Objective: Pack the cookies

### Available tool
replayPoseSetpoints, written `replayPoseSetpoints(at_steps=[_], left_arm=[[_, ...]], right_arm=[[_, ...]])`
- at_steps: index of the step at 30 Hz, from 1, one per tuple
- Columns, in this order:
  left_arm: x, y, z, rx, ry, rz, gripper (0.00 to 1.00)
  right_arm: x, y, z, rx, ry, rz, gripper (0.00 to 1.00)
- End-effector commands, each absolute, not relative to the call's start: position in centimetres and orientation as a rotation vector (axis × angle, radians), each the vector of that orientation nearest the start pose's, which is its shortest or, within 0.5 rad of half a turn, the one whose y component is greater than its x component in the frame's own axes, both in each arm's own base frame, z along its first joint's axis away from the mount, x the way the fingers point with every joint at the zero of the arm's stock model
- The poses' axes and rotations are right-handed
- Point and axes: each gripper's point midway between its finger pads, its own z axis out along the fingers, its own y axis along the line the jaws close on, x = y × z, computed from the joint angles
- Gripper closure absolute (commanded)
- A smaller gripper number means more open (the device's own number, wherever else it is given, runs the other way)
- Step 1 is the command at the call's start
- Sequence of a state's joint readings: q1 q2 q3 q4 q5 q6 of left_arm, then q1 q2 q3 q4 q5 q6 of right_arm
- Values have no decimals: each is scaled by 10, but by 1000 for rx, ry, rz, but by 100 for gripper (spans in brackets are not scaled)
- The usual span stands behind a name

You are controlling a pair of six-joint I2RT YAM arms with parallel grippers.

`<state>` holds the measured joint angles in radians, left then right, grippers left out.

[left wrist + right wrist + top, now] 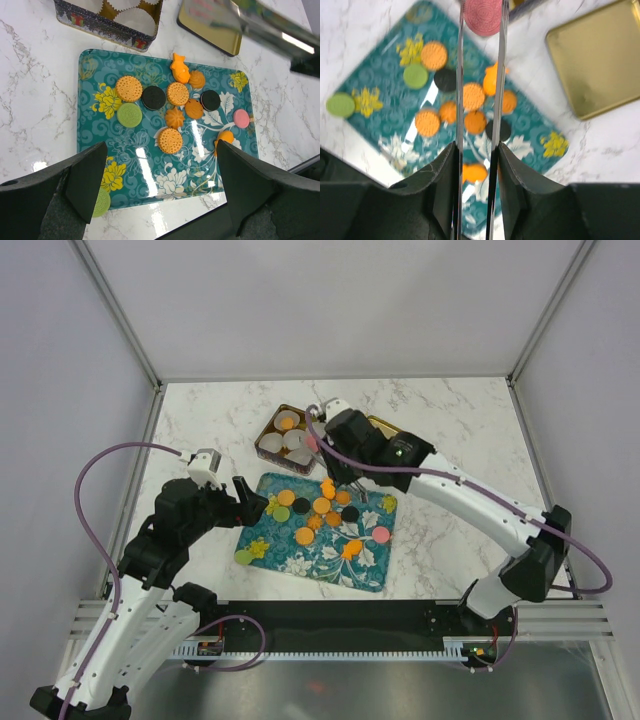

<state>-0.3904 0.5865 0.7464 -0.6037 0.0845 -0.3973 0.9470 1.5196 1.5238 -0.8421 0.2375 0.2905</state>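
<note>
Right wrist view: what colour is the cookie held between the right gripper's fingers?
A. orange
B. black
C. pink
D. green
C: in the right wrist view the right gripper has its two long thin fingers closed on either side of a pink cookie, near their tips.

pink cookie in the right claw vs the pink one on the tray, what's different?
The held pink cookie is pinched in the right claw, in the air; the loose pink cookie lies flat on the tray, untouched. The held pink cookie is past the tray's far edge, by the tin; the loose pink cookie is near the tray's right edge. Both are pink, round, flat.
</note>
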Motion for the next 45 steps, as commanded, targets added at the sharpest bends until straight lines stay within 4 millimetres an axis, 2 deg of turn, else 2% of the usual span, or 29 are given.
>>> replayPoseSetpoints(at_steps=[1,2,3,4,5,6,7,8,9,10,11,13,14,22,27,38,45], left_arm=[[212,-121,223,92,2029,-570,2],[212,-121,223,95,2027,-571,2],[212,-121,223,95,2027,-571,2],[212,-121,223,94,2025,-570,2],[212,-121,223,96,2024,-571,2],[211,-121,223,96,2025,-570,2],[211,-121,224,96,2021,-574,2],[211,-121,224,96,2021,-571,2],[211,-121,224,96,2021,-573,2],[211,-121,225,95,2018,-573,2],[211,-120,225,97,2017,-572,2],[210,-120,226,94,2013,-574,2],[211,-120,225,94,2014,-570,2],[210,-121,226,96,2015,-575,2],[211,-121,225,96,2016,-572,2],[211,-121,224,94,2021,-570,2],[211,-121,224,94,2022,-569,2]], right_arm=[[309,312,244,-609,2217,320,65],[330,316,243,-576,2218,331,65],[340,318,241,-564,2216,328,65],[351,322,249,-545,2196,339,65],[363,328,236,-547,2216,336,66],[375,325,233,-525,2218,325,66],[385,329,239,-508,2201,331,66],[397,330,223,-505,2228,315,66],[403,330,219,-497,2237,311,66],[411,333,224,-483,2223,322,66],[420,332,208,-478,2251,306,66],[428,333,204,-469,2258,306,67],[433,331,196,-464,2272,294,66],[434,329,169,-476,2332,290,66],[430,323,162,-479,2349,270,63],[423,314,163,-473,2356,253,58],[424,311,172,-465,2339,251,48]])
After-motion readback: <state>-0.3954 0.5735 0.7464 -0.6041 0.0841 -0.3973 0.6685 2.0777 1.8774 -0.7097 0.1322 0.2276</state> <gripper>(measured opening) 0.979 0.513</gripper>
